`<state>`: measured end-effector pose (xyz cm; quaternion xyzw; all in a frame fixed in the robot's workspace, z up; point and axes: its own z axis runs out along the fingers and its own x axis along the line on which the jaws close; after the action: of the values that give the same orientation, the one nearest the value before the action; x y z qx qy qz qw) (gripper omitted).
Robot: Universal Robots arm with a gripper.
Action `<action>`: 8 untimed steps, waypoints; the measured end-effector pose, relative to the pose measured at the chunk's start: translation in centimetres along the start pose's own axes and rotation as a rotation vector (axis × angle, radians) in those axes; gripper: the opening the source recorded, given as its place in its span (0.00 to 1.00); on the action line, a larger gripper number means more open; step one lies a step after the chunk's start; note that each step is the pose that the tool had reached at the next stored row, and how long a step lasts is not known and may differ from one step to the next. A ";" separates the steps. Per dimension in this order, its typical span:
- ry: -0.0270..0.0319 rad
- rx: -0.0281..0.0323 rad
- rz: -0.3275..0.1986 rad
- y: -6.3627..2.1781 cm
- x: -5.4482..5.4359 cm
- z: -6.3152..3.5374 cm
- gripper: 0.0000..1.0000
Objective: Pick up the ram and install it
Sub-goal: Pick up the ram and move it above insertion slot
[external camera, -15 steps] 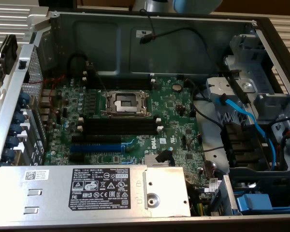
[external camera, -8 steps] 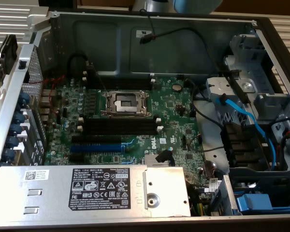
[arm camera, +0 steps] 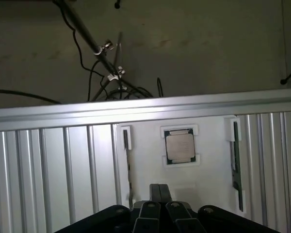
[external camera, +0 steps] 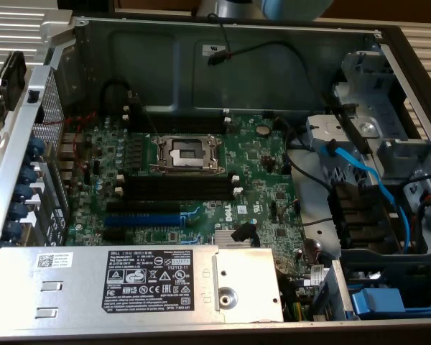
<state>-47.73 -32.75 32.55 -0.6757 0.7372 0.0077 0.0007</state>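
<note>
Ram (arm camera: 236, 160) pickup, judged from the wrist view, would go best with the gripper (arm camera: 159, 190), its fingers pressed together at this moment, spread and squared over the stick's thin edge before gripping. The stick stands on edge in a white tray (arm camera: 208, 165), beside a CPU chip (arm camera: 179, 146), off to one side of the gripper and well apart. In the exterior view, the long black memory slots (external camera: 179, 188) on the motherboard (external camera: 262, 162) look unfilled.

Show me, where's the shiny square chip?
In the wrist view, the square chip sits on the white tray, between two thin sticks, just beyond the gripper.
</note>
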 end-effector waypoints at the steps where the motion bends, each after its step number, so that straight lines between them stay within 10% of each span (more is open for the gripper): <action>1: 0.0001 0.0001 0.000 -0.11 0.2 0.17 0.10; 8: 0.0000 0.0001 0.000 -1.27 0.5 1.43 0.10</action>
<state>-46.52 -33.37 31.10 -0.6757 0.7371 0.0077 0.0007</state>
